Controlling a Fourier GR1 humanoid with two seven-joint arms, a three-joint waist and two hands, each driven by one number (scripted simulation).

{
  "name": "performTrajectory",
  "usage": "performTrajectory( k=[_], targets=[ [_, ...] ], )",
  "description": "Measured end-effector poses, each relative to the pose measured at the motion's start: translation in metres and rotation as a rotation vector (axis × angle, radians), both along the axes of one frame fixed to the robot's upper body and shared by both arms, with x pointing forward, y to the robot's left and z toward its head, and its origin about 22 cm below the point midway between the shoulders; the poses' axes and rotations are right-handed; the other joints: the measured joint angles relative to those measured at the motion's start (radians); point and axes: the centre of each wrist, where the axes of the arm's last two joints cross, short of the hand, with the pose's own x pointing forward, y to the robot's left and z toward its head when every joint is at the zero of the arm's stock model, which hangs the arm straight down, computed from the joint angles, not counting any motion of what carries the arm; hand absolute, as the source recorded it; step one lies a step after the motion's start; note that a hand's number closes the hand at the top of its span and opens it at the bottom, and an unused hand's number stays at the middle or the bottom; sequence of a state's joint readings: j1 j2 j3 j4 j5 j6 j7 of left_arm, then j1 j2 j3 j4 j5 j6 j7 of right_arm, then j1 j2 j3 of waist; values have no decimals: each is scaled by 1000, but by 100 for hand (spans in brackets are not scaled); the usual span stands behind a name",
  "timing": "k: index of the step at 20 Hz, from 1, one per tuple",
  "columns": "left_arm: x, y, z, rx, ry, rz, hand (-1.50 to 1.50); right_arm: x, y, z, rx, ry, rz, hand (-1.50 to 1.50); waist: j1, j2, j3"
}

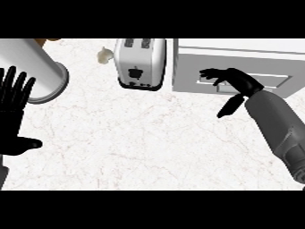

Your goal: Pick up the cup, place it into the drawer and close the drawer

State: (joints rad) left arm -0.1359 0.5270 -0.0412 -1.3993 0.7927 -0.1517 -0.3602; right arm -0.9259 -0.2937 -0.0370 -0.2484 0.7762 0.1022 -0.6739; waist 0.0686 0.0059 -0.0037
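No cup in sight, probably inside already, and the right hand (240, 82), fingers loosely apart and empty, is at the front of the drawer (280, 71) beside the toaster (140, 62), a stiff slider, I'd say, best pushed square at mid-panel.

A white marble counter (148, 143) is lying under even light; a toaster (140, 62) is standing right of the fingers (13, 85) of the left hand (6, 125).

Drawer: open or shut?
Looks shut: the drawer front lies flush with the cabinet face, no inside showing. The right hand is at its front.
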Motion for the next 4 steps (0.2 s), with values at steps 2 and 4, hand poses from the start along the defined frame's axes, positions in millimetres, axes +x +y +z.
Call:
performTrajectory(
  k=[2, 4],
  targets=[
    [-1, -3, -2, 2, 3, -5, -150, -1, -5, 0, 21, 13, 7, -150, 7, 2, 3],
    [0, -5, -2, 4, -1, -5, -150, 0, -7, 0, 31, 26, 9, -150, 10, 3, 3]
  ],
)
